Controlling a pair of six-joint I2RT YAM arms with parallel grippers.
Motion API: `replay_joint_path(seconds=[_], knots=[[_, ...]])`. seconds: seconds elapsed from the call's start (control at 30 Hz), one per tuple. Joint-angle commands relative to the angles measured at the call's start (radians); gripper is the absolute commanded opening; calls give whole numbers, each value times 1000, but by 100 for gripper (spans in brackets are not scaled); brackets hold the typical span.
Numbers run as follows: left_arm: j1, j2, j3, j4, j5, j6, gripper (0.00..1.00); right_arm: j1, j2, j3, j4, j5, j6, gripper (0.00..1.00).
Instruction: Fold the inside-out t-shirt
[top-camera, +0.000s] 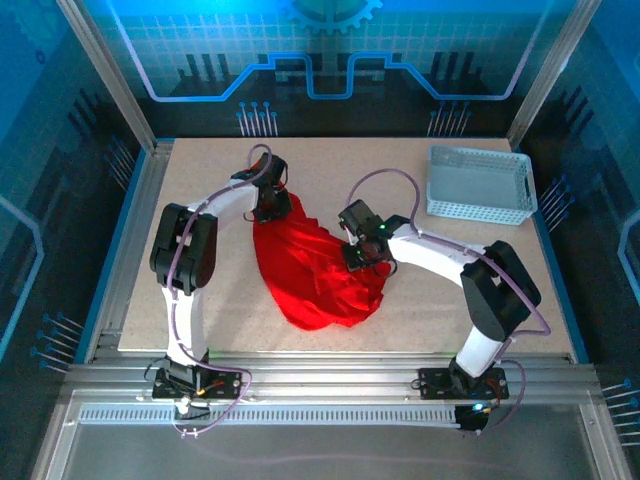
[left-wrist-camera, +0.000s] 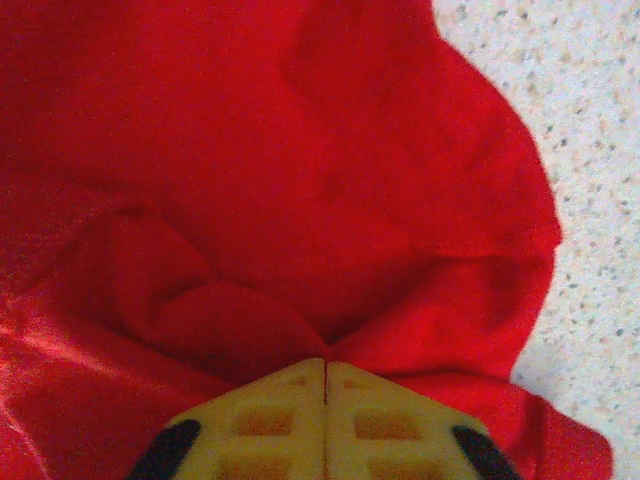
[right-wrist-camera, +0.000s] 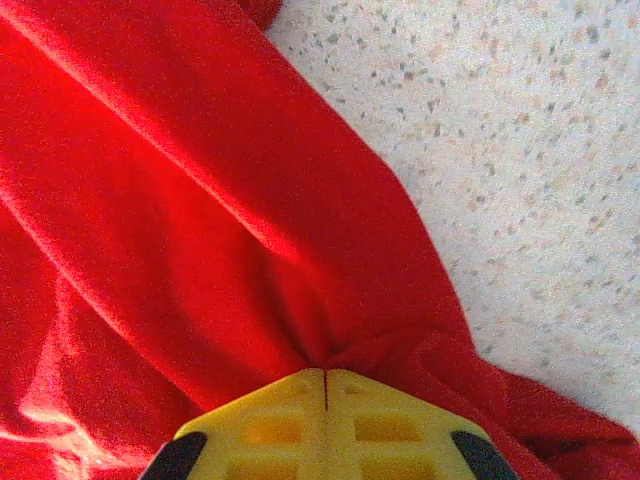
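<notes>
The inside-out t-shirt (top-camera: 310, 265) is a bright red bunch of cloth in the middle of the table, hanging between the two arms. My left gripper (top-camera: 270, 208) is at its far left corner, shut on a pinch of red cloth (left-wrist-camera: 250, 320) that puckers right at the yellow fingertips (left-wrist-camera: 290, 400). A stitched hem (left-wrist-camera: 480, 240) runs just beyond. My right gripper (top-camera: 362, 252) is at the shirt's right side, shut on a gathered fold (right-wrist-camera: 330, 340) in front of its yellow fingertips (right-wrist-camera: 290, 410). The neck label is hidden.
A light blue mesh basket (top-camera: 480, 185) stands at the far right of the speckled tabletop (top-camera: 200, 300). Bare table lies to the right of the cloth in both wrist views (right-wrist-camera: 520, 150).
</notes>
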Motion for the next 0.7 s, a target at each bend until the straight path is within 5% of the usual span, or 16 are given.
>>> replay_joint_path(seconds=[0.0, 0.43, 0.67], knots=[[7, -58, 41, -51, 2, 19, 0, 11, -61, 42, -31, 75, -43, 0], [12, -520, -108, -10, -120, 2, 0, -15, -275, 237, -116, 39, -240, 0], [12, -632, -175, -29, -140, -4, 0, -37, -316, 265, -100, -69, -236, 0]])
